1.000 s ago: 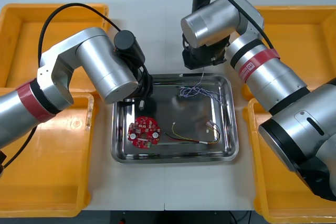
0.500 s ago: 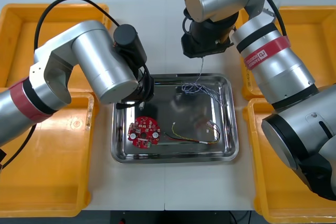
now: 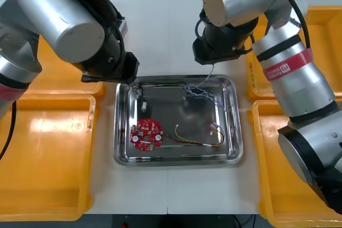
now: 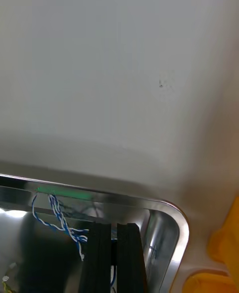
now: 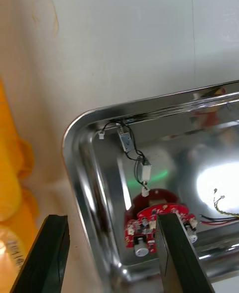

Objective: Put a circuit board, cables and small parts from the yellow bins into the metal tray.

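Right gripper [image 4: 118, 225], pinching a strand of the twisted blue and white cable [image 3: 200, 91], hangs over the far edge of the metal tray [image 3: 176, 162]; the rest of the cable lies inside. Release is best made inboard, so nothing drapes the rim. Left gripper [image 5: 112, 217], spread and empty, hovers above the tray's corner.

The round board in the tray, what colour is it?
The circuit board is red, dotted with small silvery bits. The front view shows it best.

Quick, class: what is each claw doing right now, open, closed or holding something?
Left claw: open, holding nothing.
Right claw: closed on the blue and white cable.
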Available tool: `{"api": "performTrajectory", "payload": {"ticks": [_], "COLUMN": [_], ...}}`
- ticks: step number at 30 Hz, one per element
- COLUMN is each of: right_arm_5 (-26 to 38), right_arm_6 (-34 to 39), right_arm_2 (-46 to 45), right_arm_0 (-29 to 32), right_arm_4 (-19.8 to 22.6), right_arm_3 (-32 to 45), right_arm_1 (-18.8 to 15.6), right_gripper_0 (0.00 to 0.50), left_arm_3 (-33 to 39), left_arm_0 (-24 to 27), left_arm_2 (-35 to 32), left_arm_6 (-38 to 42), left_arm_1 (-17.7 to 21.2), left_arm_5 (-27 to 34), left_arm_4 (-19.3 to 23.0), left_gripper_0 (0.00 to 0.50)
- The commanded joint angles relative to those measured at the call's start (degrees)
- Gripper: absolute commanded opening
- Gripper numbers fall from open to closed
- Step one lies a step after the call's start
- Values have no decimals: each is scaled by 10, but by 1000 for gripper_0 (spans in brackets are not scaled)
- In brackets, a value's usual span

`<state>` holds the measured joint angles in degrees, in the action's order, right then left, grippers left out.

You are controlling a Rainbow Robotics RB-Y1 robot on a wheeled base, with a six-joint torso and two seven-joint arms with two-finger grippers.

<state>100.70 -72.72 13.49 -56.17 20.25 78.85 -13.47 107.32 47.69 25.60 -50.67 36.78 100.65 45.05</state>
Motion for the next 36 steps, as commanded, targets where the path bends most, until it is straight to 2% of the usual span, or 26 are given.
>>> {"api": "performTrajectory", "payload": {"ticks": [1, 12, 18, 29, 31, 32, 34, 35, 36], "right_arm_5": [14, 16, -6, -6, -6, -6, -5, -5, -5], "right_arm_6": [-4, 0, 1, 0, 0, -1, -1, -2, -1], "right_arm_2": [8, 8, 29, 29, 29, 29, 29, 29, 29], "right_arm_0": [37, 65, 88, 106, 109, 109, 108, 108, 108], "right_arm_4": [10, 20, 20, 14, 13, 12, 11, 7, 7], "right_arm_3": [58, 78, 79, 91, 96, 97, 97, 98, 99], "right_arm_1": [-36, -53, -53, -44, -44, -44, -44, -44, -44], "right_gripper_0": [0, 0, 0, 0, 24, 65, 228, 364, 454], "left_arm_3": [18, 15, 6, -27, -35, -40, -50, -55, -56], "left_arm_0": [-3, -11, -34, -66, -67, -69, -69, -72, -74], "left_arm_2": [-56, -136, -172, -240, -247, -252, -256, -260, -263], "left_arm_6": [-22, -114, -164, -272, -287, -297, -307, -314, -315], "left_arm_1": [26, 58, 80, 114, 122, 128, 135, 140, 144], "left_arm_5": [33, 93, 93, 93, 93, 92, 92, 92, 90], "left_arm_4": [20, 59, 65, 72, 74, 75, 79, 79, 79], "left_gripper_0": [500, 500, 500, 500, 500, 500, 500, 500, 500]}}
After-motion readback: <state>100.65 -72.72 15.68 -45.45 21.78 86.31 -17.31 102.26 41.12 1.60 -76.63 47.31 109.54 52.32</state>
